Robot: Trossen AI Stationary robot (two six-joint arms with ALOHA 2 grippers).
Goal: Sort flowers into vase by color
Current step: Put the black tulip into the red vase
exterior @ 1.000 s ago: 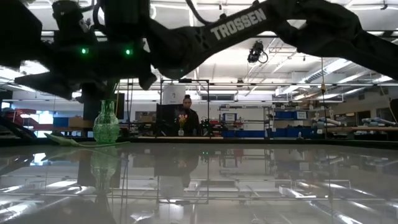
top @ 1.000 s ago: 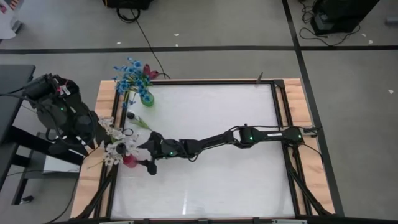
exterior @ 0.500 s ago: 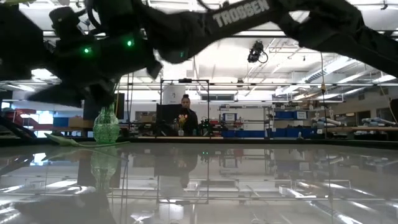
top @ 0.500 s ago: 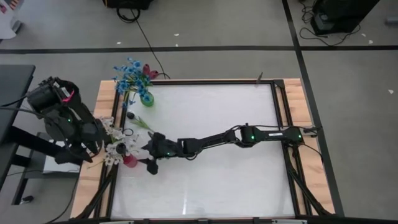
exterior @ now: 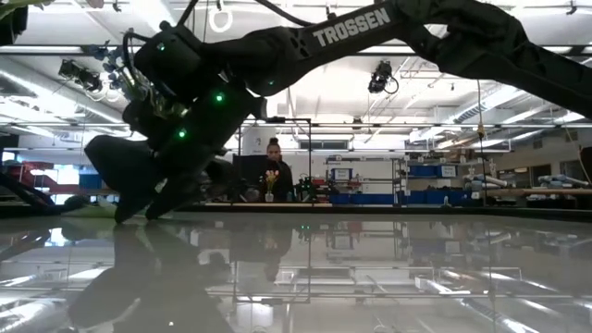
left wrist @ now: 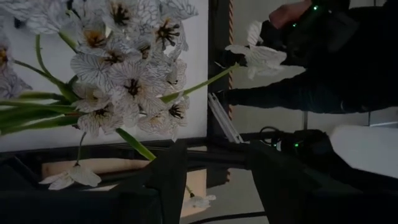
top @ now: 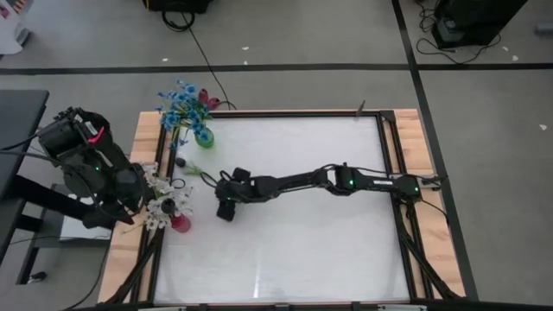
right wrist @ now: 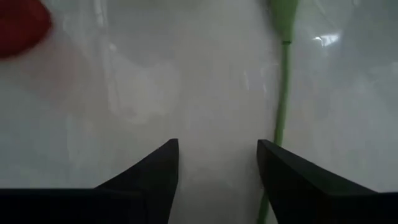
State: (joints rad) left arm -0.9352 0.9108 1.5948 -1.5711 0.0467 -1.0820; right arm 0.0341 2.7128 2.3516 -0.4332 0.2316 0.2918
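Note:
A pink-red vase [top: 180, 223] at the table's left edge holds white flowers [top: 158, 195]; they fill the left wrist view [left wrist: 124, 81]. A green vase [top: 204, 138] at the far left corner holds blue flowers [top: 179, 102]. One dark-headed flower [top: 183, 161] lies flat on the table, its green stem [right wrist: 285, 93] running beside one finger of my right gripper [right wrist: 217, 155]. That gripper [top: 225, 207] is open, tipped down over the table with nothing between its fingers. My left gripper [left wrist: 217, 152] stands partly open just left of the white flowers [top: 130, 206].
A wooden frame [top: 147, 147] borders the white table top. My right arm [top: 346, 183] stretches across the middle of the table from its right edge. In the low view it [exterior: 176, 120] hides the green vase. A person stands far behind the table [exterior: 276, 171].
My right gripper has drawn back from the pink-red vase toward the table's far edge and a little to the right, and has tipped steeply downward. My left arm has shifted slightly toward the near edge. The flowers and vases have kept still.

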